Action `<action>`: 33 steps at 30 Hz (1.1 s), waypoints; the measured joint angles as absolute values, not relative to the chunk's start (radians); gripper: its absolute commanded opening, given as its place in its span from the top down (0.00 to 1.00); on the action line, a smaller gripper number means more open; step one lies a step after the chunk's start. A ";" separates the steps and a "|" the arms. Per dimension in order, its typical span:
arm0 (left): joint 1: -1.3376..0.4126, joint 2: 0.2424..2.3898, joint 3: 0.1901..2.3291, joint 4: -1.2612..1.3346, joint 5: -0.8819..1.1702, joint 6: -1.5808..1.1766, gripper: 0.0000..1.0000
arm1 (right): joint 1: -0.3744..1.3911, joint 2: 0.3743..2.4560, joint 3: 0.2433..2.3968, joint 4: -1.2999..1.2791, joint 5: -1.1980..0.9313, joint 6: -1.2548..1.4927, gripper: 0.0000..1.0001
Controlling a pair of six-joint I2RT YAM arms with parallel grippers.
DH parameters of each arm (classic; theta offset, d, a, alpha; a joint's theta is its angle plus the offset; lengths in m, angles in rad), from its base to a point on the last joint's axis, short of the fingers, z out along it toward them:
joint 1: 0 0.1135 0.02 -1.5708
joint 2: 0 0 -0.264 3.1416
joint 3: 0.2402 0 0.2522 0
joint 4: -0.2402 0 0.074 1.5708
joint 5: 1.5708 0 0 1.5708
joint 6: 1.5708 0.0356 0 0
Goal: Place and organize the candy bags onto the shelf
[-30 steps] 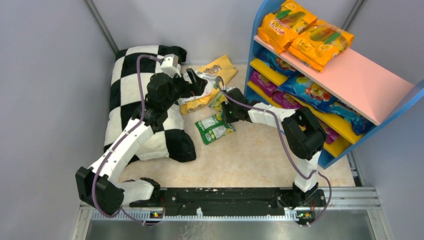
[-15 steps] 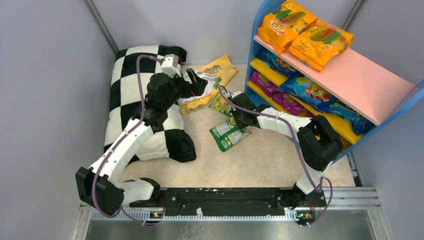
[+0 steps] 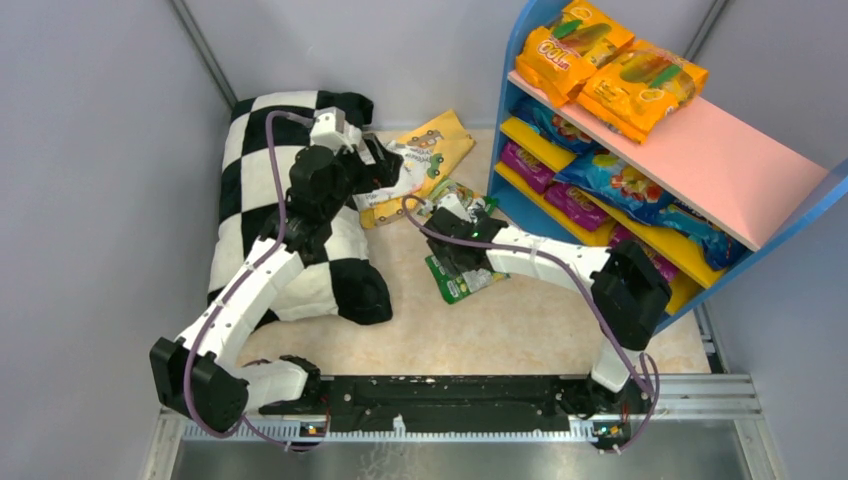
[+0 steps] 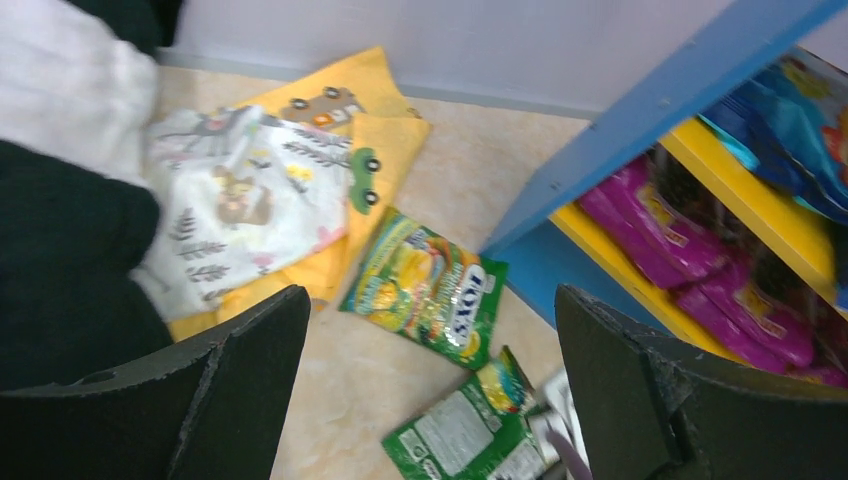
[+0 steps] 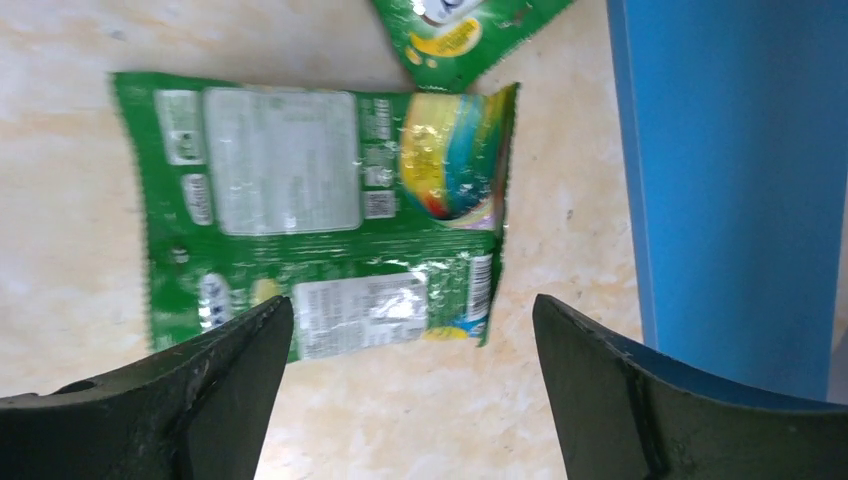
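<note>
A small booth with plain grey walls point(image 3: 100, 150) and a beige marbled floor point(image 3: 500, 330), seen from above. A metal rail point(image 3: 700, 395) runs along the near edge.

At left, a black-and-white checkered pillow point(image 3: 255, 170) lies against the wall. The left arm reaches over it. The left gripper point(image 4: 430, 400) hangs with its fingers spread wide, holding nothing, beside a printed yellow cloth point(image 3: 430, 145) crumpled near the back wall.

Just right of the cloth, a green candy bag point(image 4: 425, 290) lies picture side up by the shelf's foot. Near it, toward the front, a second green candy bag point(image 5: 320, 210) lies flat on the floor, label side up. The right gripper point(image 5: 410, 400) hovers over this bag, its fingers wide apart with nothing between them.

At right stands the blue-framed shelf point(image 3: 515, 70). Two orange candy bags point(image 3: 575, 45) lie on its pink top board, blue candy bags point(image 3: 615, 180) on the yellow board below, and purple candy bags point(image 3: 575, 205) on the lowest.
</note>
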State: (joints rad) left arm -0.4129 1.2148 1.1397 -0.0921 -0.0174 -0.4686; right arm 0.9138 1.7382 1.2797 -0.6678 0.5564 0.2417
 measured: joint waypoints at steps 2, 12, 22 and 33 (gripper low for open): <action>-0.399 1.202 1.140 -0.109 -0.072 -0.469 0.02 | 0.962 1.749 1.314 -0.697 0.582 0.287 0.09; -0.360 1.145 1.143 -0.205 -0.373 -0.515 0.02 | 1.139 2.070 1.607 -0.881 0.684 0.417 0.11; -0.354 1.145 1.143 -0.233 -0.413 -0.530 0.02 | 1.215 2.221 1.693 -1.050 0.846 0.451 0.23; -0.352 1.145 1.143 -0.235 -0.411 -0.530 0.02 | 1.210 2.300 1.682 -1.126 1.074 0.492 0.30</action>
State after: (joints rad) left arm -0.3523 1.1454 1.1427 -0.2348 -0.4110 -0.5301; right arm 1.2098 2.3001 1.6821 -1.1263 1.0737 0.4919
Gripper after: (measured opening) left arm 0.985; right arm 0.707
